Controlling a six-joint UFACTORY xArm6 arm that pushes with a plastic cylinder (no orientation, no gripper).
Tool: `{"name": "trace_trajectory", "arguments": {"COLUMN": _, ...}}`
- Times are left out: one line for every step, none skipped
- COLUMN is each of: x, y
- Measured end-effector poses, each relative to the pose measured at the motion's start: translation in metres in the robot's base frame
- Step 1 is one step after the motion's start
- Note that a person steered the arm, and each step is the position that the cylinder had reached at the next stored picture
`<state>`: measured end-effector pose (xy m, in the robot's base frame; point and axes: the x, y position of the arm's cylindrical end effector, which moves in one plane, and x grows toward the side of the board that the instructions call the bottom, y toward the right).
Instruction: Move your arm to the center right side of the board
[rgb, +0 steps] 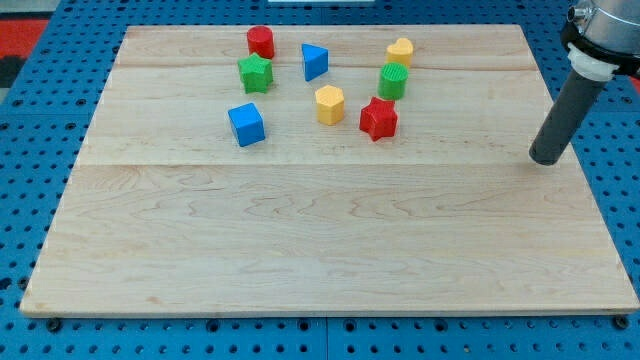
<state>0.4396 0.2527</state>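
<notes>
My tip (546, 159) rests on the wooden board (320, 240) close to its right edge, about mid-height, well to the right of all the blocks. The blocks cluster in the view's upper middle: a red cylinder (261, 42), a green star (256, 73), a blue triangle (314, 62), a blue cube (246, 124), a yellow hexagon (329, 104), a red star (378, 119), a green cylinder (393, 81) and a yellow heart (400, 51). The tip touches none of them.
The board lies on a blue perforated table (30, 150). A red patch (30, 30) shows at the view's top left. The rod's white and dark mount (600, 30) sits at the top right.
</notes>
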Motion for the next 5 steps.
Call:
{"name": "trace_trajectory", "arguments": {"x": 0.0001, "y": 0.0}}
{"name": "trace_trajectory", "arguments": {"x": 0.0009, "y": 0.0}}
{"name": "trace_trajectory", "arguments": {"x": 0.0026, "y": 0.0}}
{"name": "trace_trajectory", "arguments": {"x": 0.0023, "y": 0.0019}}
{"name": "trace_trajectory", "arguments": {"x": 0.0027, "y": 0.0047}}
